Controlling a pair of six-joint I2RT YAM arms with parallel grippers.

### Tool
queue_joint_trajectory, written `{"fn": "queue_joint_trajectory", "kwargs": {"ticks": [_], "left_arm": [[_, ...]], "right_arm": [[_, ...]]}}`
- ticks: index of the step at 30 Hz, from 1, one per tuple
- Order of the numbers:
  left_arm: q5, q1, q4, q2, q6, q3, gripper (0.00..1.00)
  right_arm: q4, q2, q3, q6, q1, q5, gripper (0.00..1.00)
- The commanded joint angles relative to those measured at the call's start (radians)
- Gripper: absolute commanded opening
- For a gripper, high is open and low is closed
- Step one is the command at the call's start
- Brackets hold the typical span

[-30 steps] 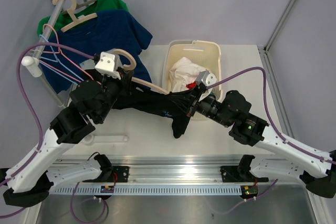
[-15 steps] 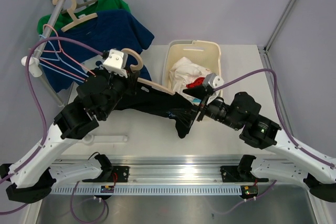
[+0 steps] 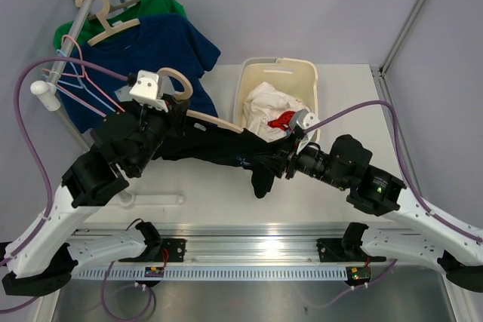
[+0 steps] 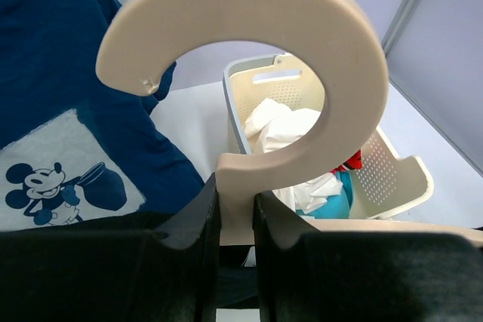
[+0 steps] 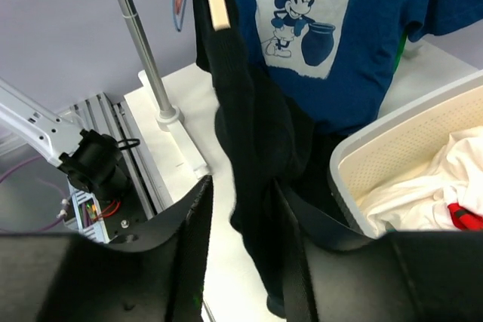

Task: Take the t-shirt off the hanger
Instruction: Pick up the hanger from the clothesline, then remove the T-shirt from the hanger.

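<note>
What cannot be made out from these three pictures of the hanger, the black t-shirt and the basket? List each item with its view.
- Right wrist view: whether the right gripper pinches the black t-shirt; the contact is unclear.
- Left wrist view: the shoulders of the hanger, mostly hidden behind the left gripper.
- Top view: what the red item in the basket is, half buried in white cloth.

From above, the left end of the hanger lies hidden under the left gripper, the right gripper (fingers sunk in dark cloth) shows no clear pinch, and the red thing in the basket is too small to name.
</note>
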Motion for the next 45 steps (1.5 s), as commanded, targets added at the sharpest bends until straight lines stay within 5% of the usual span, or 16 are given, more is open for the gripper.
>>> {"fn": "queue_joint_trajectory", "kwargs": {"ticks": [1, 2, 3, 10, 19, 25, 26, 33, 38, 39, 40, 42, 45], "left_arm": [[-0.067, -0.008, 0.063, -0.026, -0.035, 0.074, 0.00], [-0.085, -0.008, 0.047, -0.025, -0.033, 0.105, 0.00], [-0.114, -0.008, 0.025, -0.026, -0.030, 0.119, 0.00], [-0.144, -0.008, 0.028, -0.034, -0.049, 0.197, 0.00], [-0.082, -0.008, 0.028, 0.046, -0.141, 0.393, 0.00], [-0.041, -0.008, 0.030, 0.047, -0.158, 0.387, 0.00], [-0.026, -0.008, 0.030, 0.044, -0.159, 0.378, 0.00], [0.002, -0.008, 0.030, 0.050, -0.155, 0.312, 0.00], [-0.042, -0.008, 0.034, 0.052, -0.141, 0.306, 0.00], [-0.047, -0.008, 0.037, 0.052, -0.138, 0.312, 0.00], [-0.052, -0.008, 0.037, 0.050, -0.138, 0.314, 0.00], [-0.058, -0.008, 0.040, 0.044, -0.142, 0.320, 0.00], [-0.059, -0.008, 0.039, 0.026, -0.148, 0.320, 0.00]], "right_arm": [[-0.034, -0.013, 0.003, 0.013, -0.005, 0.046, 0.33], [-0.035, -0.021, 0.001, 0.013, -0.005, 0.092, 0.25], [-0.037, -0.033, -0.002, 0.023, -0.007, 0.121, 0.00], [-0.083, -0.075, 0.000, 0.079, -0.007, 0.376, 0.00], [-0.155, -0.121, -0.023, 0.168, -0.007, 0.346, 0.00], [-0.126, -0.199, -0.055, 0.157, -0.007, 0.326, 0.00], [-0.117, -0.200, -0.055, 0.148, -0.007, 0.307, 0.01], [-0.081, -0.164, -0.059, 0.140, -0.007, 0.191, 0.52], [-0.103, -0.147, -0.052, 0.149, -0.007, 0.194, 0.65], [-0.104, -0.147, -0.052, 0.152, -0.007, 0.212, 0.59], [-0.107, -0.147, -0.051, 0.157, -0.007, 0.224, 0.31], [-0.124, -0.141, -0.049, 0.162, -0.009, 0.285, 0.00], [-0.107, -0.148, -0.069, 0.162, -0.007, 0.377, 0.00]]}}
